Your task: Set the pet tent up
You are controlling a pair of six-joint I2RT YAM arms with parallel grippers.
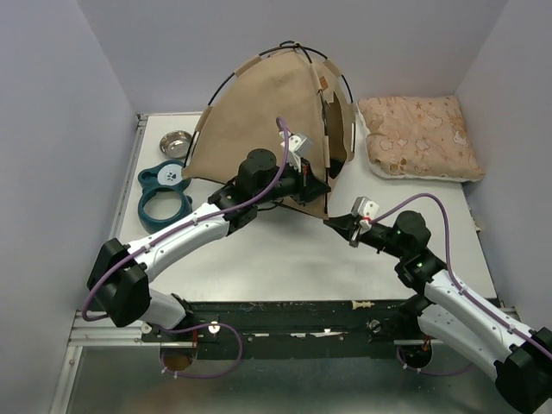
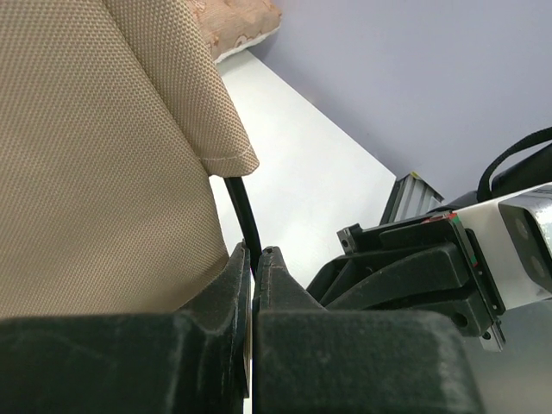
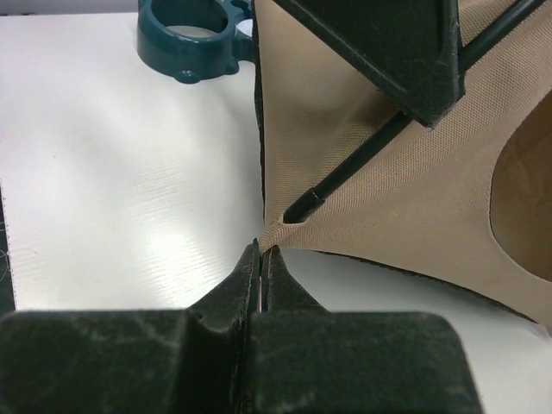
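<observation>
From above, a white table (image 1: 285,267) stands boxed in by pale lilac walls, with a dark rail along its near edge where both arms are bolted. The tan tent (image 1: 259,121) stands arched at the back middle of the table, black rods curving over its top. A patterned cushion (image 1: 418,136) lies to its right, and a metal bowl (image 1: 177,142) and a teal ring-shaped holder (image 1: 164,191) lie to its left. The left end effector (image 1: 309,188) reaches in against the tent's near face. The right end effector (image 1: 333,222) meets the tent's near right corner, just beside the left one. In the left wrist view, the left end effector (image 2: 259,255) has its jaws pressed together on a thin black pole (image 2: 244,211) that comes out from under a hem of the fabric. The bare table and a strip of wall lie beyond. In the right wrist view, the right end effector (image 3: 261,250) is clamped on the pointed tip of the tent's corner, which is pulled taut. The pole's end (image 3: 297,207) sits in the fabric just above that tip, and the teal holder lies near the left edge of the table.
</observation>
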